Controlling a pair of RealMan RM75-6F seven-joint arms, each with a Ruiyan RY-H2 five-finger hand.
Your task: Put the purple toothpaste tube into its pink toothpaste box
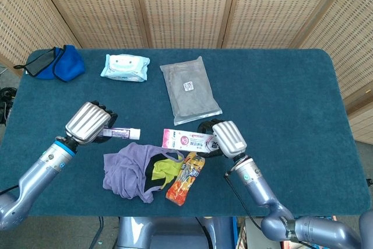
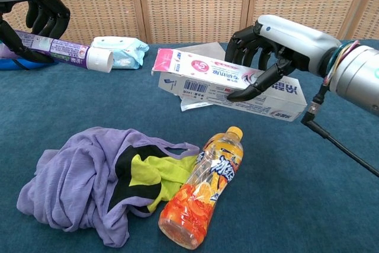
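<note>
My left hand (image 1: pixel 89 123) (image 2: pixel 32 7) grips the purple toothpaste tube (image 1: pixel 121 133) (image 2: pixel 62 50) above the table, with its white cap pointing right toward the box. My right hand (image 1: pixel 224 137) (image 2: pixel 277 44) holds the pink toothpaste box (image 1: pixel 187 140) (image 2: pixel 225 84) in the air, its open flap end facing left toward the tube. A short gap separates the cap from the box's end. Both are lifted over the purple cloth and the orange bottle.
A crumpled purple and yellow cloth (image 1: pixel 135 169) (image 2: pixel 100 182) and an orange drink bottle (image 1: pixel 186 178) (image 2: pixel 203 197) lie near the front edge. A grey pouch (image 1: pixel 190 90), a wipes pack (image 1: pixel 125 67) (image 2: pixel 120 51) and a blue cloth (image 1: pixel 55 62) lie further back.
</note>
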